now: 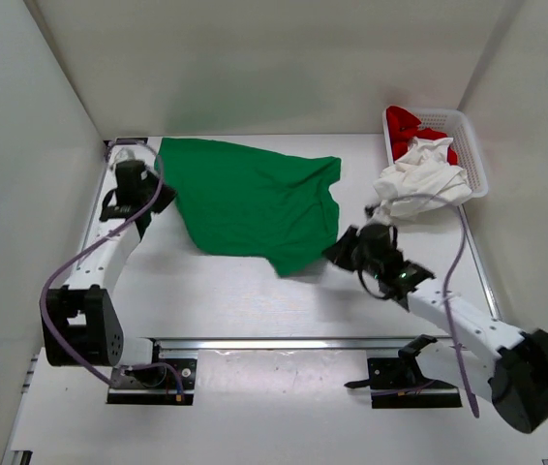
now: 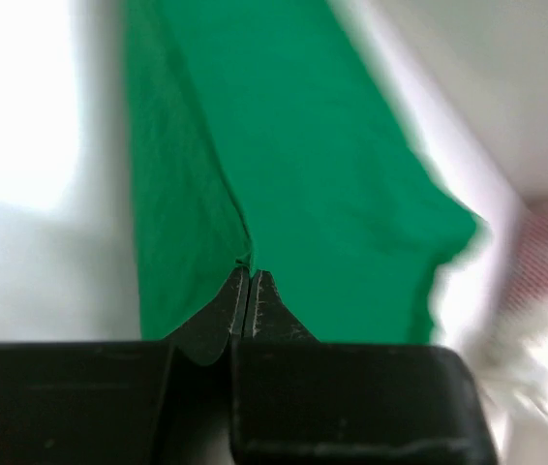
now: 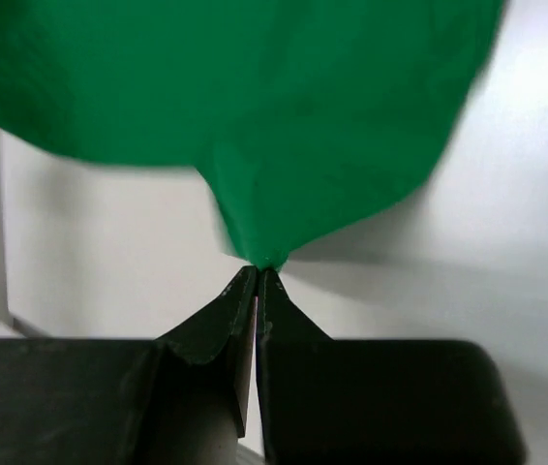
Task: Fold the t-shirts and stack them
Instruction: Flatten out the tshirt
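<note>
The green shirt is held up, spread out over the white bench, in the middle and toward the far side. It is not flat. It has folds and bumps, and one corner hangs down toward the near side.

The left end effector is shut tight on the left edge of the green shirt. Its two black tips are pressed together with a bit of green cloth caught between them. A fold runs up the cloth from that spot.

The right end effector is shut tight on the right side of the green shirt, near the low corner. The cloth comes to a little point where the tips pinch it, and it is pulled up off the bench there.

The white shirt is in a messy bunch, well to the right of the green one. It hangs over the near rim of a white basket and partly rests on the bench.

The red shirt is crumpled inside the basket, behind the white shirt. The basket sits in the far right corner of the bench.
</note>
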Tool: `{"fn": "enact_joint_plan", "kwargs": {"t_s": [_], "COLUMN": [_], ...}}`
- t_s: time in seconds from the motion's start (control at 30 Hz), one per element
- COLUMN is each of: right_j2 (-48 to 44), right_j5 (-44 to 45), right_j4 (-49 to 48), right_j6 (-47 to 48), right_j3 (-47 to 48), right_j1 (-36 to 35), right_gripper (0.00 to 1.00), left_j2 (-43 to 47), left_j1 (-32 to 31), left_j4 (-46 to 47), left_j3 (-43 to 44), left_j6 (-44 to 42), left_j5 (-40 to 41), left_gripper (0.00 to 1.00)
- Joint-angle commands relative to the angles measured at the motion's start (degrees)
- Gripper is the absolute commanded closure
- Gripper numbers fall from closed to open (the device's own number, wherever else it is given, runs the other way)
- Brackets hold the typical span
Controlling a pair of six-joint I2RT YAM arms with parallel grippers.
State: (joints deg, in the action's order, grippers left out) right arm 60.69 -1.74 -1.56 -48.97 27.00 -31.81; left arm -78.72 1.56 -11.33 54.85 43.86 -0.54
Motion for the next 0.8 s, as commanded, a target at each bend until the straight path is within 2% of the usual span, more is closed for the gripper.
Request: {"fn": "enact_joint_plan", "kwargs": {"t_s": [0.0, 0.07, 0.1, 0.13, 0.17, 0.23, 0.27, 0.3, 0.33, 0.4, 0.47, 0.5, 0.57, 0.6, 0.63, 0.67, 0.73, 0.77], "right_j2": [-7.4, -5.4, -2.5, -0.4, 3.8, 10.5, 16.0, 18.9, 24.0, 22.5, 25.8, 25.9, 25.9, 26.1, 26.8, 27.7, 30.7, 34.0], "right_j5": [11.4, 14.6, 15.8, 17.2, 19.4, 21.6, 23.4, 25.8, 29.5, 30.8, 35.3, 38.3, 39.2, 36.5, 29.8, 26.3, 12.0, 9.6], "right_j4": [15.3, 20.4, 23.7, 26.0, 30.1, 34.8, 37.0, 39.9, 39.0, 30.7, 28.8, 24.1, 17.9, 17.8, 20.8, 24.2, 27.1, 28.3], "right_j6": [15.5, 22.7, 26.1, 27.7, 31.0, 35.9, 39.7, 40.7, 44.1, 48.6, 56.4, 59.7, 65.3, 63.7, 60.7, 54.6, 46.6, 44.6], "right_j3": [19.3, 31.0, 40.2, 50.6, 56.3, 78.8, 84.6, 97.0, 106.6, 103.4, 110.1, 110.2, 107.7, 107.6, 107.3, 106.0, 104.6, 105.0], "right_j1": [4.0, 5.5, 4.8, 4.4, 3.3, 1.3, 0.4, 0.1, -0.9, -5.3, -9.5, -12.2, -12.2, -9.3, -5.8, 1.5, 13.5, 15.0], "right_gripper": [1.0, 1.0, 1.0, 1.0, 1.0, 1.0, 1.0, 1.0, 1.0, 1.0, 1.0, 1.0, 1.0, 1.0, 1.0, 1.0, 1.0, 1.0], "left_j2": [2.7, 2.4, 2.3, 2.0, 0.8, -1.1, -3.0, -4.8, -6.3, -5.5, -3.8, -3.6, -4.7, -5.4, -7.0, -8.4, -8.9, -9.2], "left_j1": [-3.9, -1.6, 0.8, 1.1, 1.1, 3.2, 5.4, 8.0, 10.4, 10.9, 11.6, 11.2, 10.7, 10.0, 9.2, 7.8, 6.0, 5.0], "left_j4": [-5.2, -6.4, -8.2, -9.5, -12.6, -17.4, -18.7, -20.4, -21.3, -19.5, -18.6, -18.1, -17.2, -17.4, -17.8, -17.8, -15.8, -13.8], "left_j3": [13.1, 20.4, 25.7, 29.0, 36.0, 46.2, 52.1, 55.0, 60.3, 61.8, 59.5, 58.8, 57.5, 56.5, 56.4, 55.5, 50.6, 48.6], "left_j6": [-4.7, -1.2, -0.6, -0.4, -1.0, -1.4, -0.7, 1.0, 1.6, 2.5, 2.7, 2.6, 1.9, 1.5, 1.1, 0.8, -0.7, -0.9], "left_j5": [-0.8, -7.3, -9.0, -9.4, -9.0, -10.5, -13.3, -16.7, -19.4, -19.9, -20.0, -19.9, -17.5, -17.2, -16.3, -14.9, -11.7, -10.6], "left_gripper": [1.0, 1.0, 1.0, 1.0, 1.0, 1.0, 1.0, 1.0, 1.0, 1.0, 1.0, 1.0, 1.0, 1.0, 1.0, 1.0, 1.0, 1.0]}}
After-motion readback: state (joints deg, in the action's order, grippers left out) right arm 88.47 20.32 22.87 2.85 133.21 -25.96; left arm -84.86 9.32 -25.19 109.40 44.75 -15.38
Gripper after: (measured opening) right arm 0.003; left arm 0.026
